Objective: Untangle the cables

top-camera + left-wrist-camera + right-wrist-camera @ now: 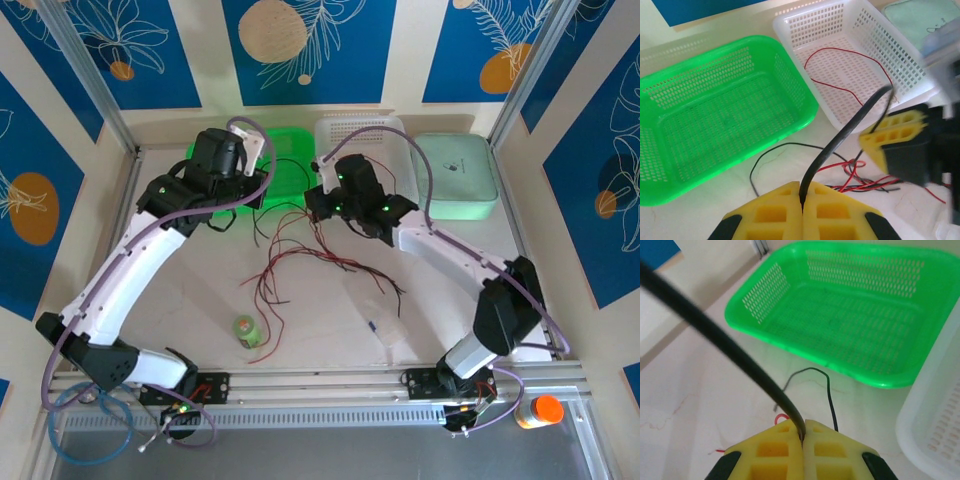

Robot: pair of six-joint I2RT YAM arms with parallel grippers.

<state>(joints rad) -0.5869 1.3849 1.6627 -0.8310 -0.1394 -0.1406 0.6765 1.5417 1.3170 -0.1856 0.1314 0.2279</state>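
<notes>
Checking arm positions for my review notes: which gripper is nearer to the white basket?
The right. The right gripper sits just in front of the white basket; the left gripper is farther to the left, in front of the green basket.

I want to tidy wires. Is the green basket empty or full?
Empty: the green perforated plastic basket shows bare mesh floor; a thin red wire lies in the white plastic basket beside it.

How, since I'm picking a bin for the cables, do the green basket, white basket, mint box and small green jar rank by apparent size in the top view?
Largest, unranked: green basket and white basket, roughly alike and both partly hidden by arms.
Next: mint box, slightly smaller.
Smallest: small green jar.
</notes>
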